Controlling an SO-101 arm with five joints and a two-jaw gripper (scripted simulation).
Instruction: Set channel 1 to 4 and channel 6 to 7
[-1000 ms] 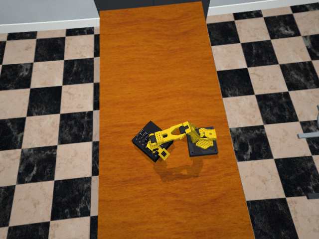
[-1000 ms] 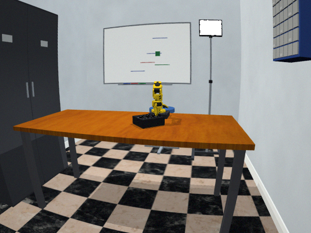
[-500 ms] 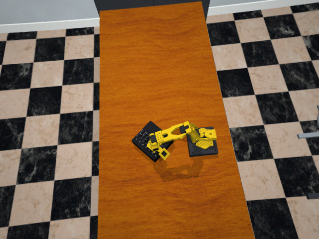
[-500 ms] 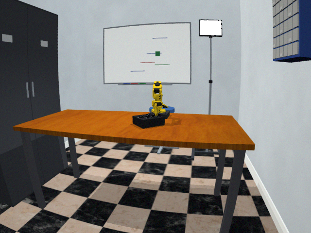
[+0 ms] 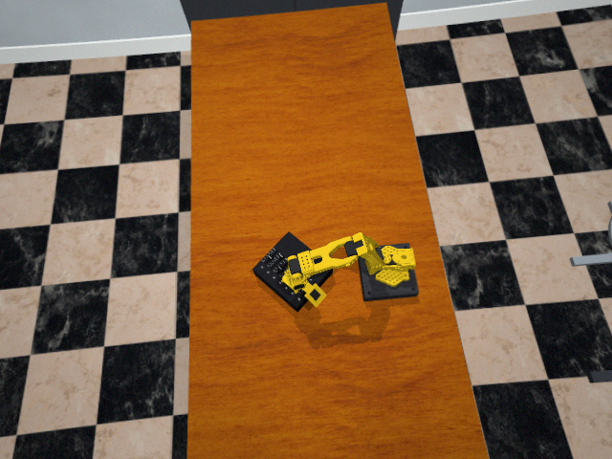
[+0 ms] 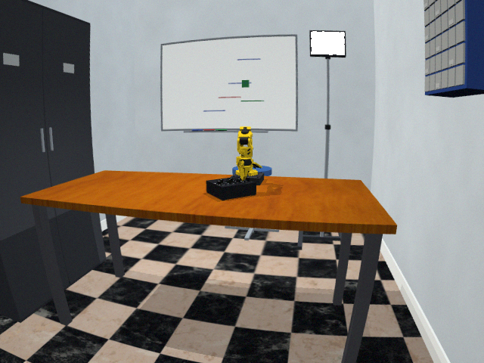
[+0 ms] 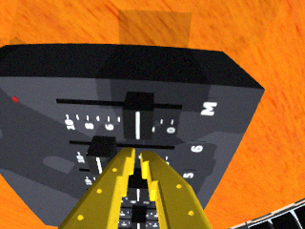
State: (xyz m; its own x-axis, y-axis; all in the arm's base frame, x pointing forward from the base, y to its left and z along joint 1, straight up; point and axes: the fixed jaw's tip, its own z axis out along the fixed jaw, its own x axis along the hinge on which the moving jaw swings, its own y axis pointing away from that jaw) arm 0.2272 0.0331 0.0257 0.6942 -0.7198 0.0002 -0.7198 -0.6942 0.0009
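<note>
From the top view I see the yellow SO-101 arm folded out from its dark base plate toward the lighting desk, a black box that sits turned at an angle on the orange wooden table. The desk lies just beside the base plate, on the side away from it along the table's width, and the arm's forearm crosses over the desk's near corner.

On my wrist view the gripper points down at the desk's sloped panel. Its 2 yellow fingers draw together toward the tips, with the desk's faders showing in the gap between them, so I read the pincer as closed with nothing clamped in it. The tips rest at or just over the panel; I cannot tell whether they touch a cap. Just past the tips stands a black fader cap on its slot, with a white line below it. A second black cap sits on the next slot, immediately left of the tips. White level marks run along both slots, and on the upper one I can read numbers from 10 down to 0. A small red dot shows near the panel's left edge.

From the exterior view the arm stands upright over the desk, wrist bent down onto the panel.
</note>
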